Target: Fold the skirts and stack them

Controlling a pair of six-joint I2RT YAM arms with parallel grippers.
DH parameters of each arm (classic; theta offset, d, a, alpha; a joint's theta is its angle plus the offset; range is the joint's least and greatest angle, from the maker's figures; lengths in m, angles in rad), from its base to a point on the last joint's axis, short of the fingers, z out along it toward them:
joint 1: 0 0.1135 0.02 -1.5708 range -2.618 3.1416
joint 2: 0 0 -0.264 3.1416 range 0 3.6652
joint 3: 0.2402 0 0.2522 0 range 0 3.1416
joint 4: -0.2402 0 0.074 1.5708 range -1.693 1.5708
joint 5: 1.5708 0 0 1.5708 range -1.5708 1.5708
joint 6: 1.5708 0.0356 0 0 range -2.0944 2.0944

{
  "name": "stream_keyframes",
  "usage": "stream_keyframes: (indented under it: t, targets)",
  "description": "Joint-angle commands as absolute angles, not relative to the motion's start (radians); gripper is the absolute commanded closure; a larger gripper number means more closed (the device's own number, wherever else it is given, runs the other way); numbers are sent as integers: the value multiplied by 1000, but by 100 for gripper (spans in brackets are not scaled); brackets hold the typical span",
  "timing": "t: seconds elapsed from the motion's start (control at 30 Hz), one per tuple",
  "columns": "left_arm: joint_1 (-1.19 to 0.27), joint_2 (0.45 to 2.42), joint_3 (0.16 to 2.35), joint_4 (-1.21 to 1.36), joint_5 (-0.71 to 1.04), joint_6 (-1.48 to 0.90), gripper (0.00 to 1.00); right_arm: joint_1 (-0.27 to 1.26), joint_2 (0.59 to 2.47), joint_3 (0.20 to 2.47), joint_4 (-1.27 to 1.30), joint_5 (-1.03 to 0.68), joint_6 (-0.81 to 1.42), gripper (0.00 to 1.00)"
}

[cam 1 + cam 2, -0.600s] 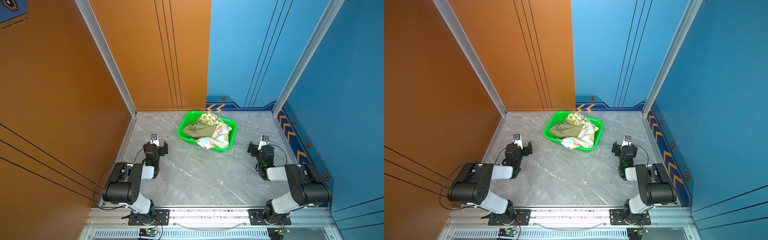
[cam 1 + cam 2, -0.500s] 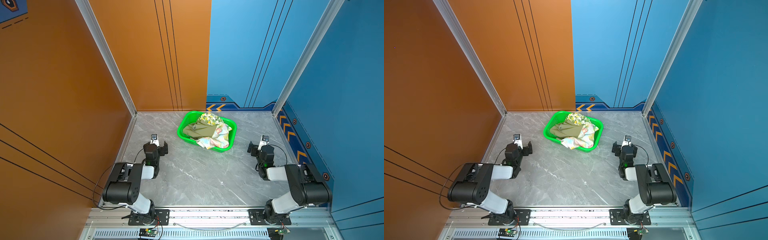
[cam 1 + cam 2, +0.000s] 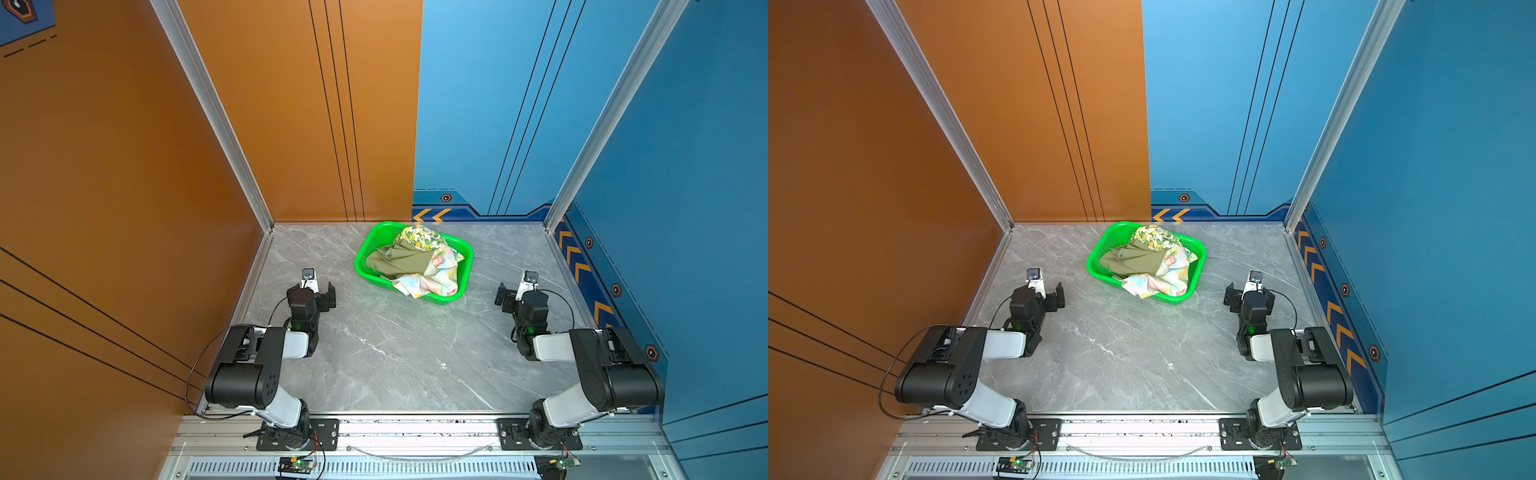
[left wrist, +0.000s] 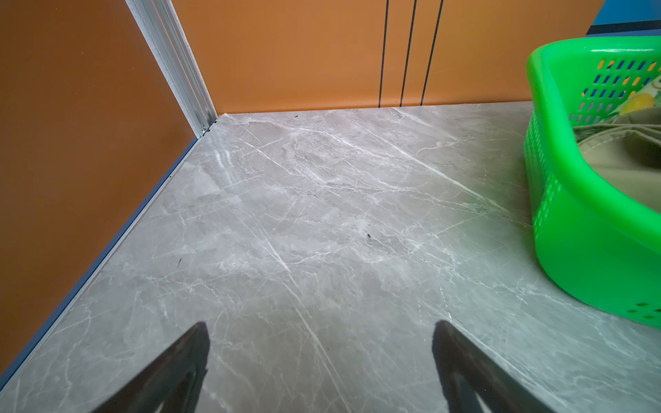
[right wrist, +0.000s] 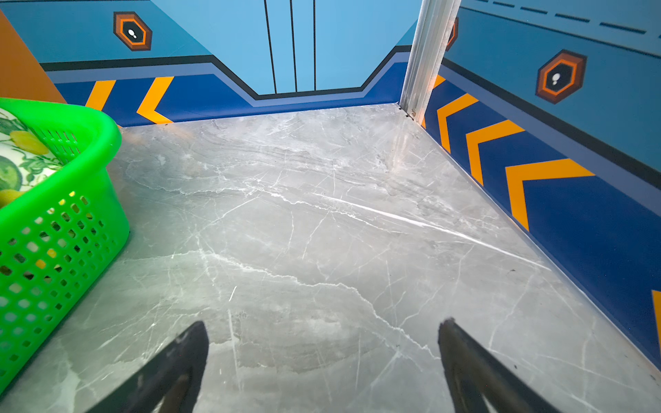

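Now: skirts in basket, grippers empty

Crumpled together inside the green basket (image 3: 466, 254) near the worktop's (image 3: 395, 357) far edge lie olive skirt (image 3: 395, 261), floral skirt (image 3: 438, 274), lemon skirt (image 3: 419, 237). Near the side edges sit left gripper (image 4: 320, 326) and right gripper (image 5: 323, 323), jaws spread wide, holding nothing.

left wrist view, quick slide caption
Open left gripper over the marble table, green basket holding the olive skirt nearby.

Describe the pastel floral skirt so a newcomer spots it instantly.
Find the bright green perforated plastic basket at the back of the grey marble table. The pastel blue-yellow skirt with pink flowers lies inside, the only cloth spilling over the near rim.
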State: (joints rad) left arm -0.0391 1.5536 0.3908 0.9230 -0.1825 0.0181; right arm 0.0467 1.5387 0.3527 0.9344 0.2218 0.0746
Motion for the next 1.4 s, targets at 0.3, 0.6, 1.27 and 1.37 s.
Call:
stream_keyframes:
  t: [0.3, 0.6, 1.27, 1.37]
  targets:
    - [-43, 1561, 382, 914, -186, 9, 2, 49, 1546, 365, 925, 222, 69, 0]
    - [-47, 1563, 389, 905, -190, 9, 2, 49, 1546, 365, 923, 222, 69, 0]
    - [-111, 1364, 527, 508, -361, 6, 2, 164, 1318, 436, 600, 490, 68, 0]
    - [-137, 1294, 651, 283, -372, -67, 2, 167, 1259, 569, 289, 488, 232, 0]
